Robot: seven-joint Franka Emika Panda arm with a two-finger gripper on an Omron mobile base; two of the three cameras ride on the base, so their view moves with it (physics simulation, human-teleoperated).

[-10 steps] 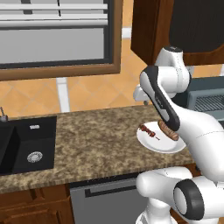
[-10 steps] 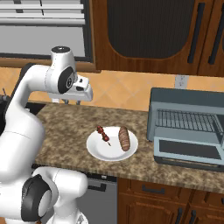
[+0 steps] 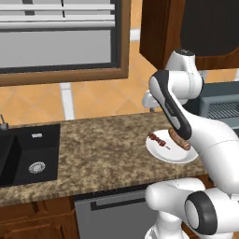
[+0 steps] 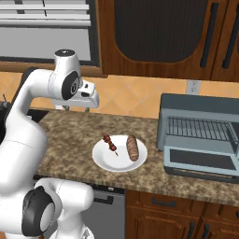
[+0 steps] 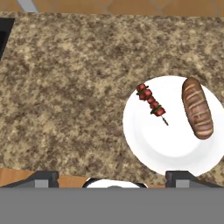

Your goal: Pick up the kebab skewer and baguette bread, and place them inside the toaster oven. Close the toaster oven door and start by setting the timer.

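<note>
The tool (image 5: 111, 175) is wide open and empty, above the table (image 5: 65, 87). The skewer (image 5: 152, 102) lies on the plate (image 5: 144, 140) beside the bread (image 5: 197, 108). The tool should descend centred across the thin stick.

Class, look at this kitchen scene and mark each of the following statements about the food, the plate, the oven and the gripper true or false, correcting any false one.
1. The kebab skewer and the baguette bread lie on the white plate. True.
2. The skewer touches the bread. False: they lie apart.
3. The toaster oven door is shut. False: it hangs open, showing the wire rack.
4. The gripper holds the skewer. False: it is open and holds nothing.
5. The plate sits on the counter beside the toaster oven. True.
</note>
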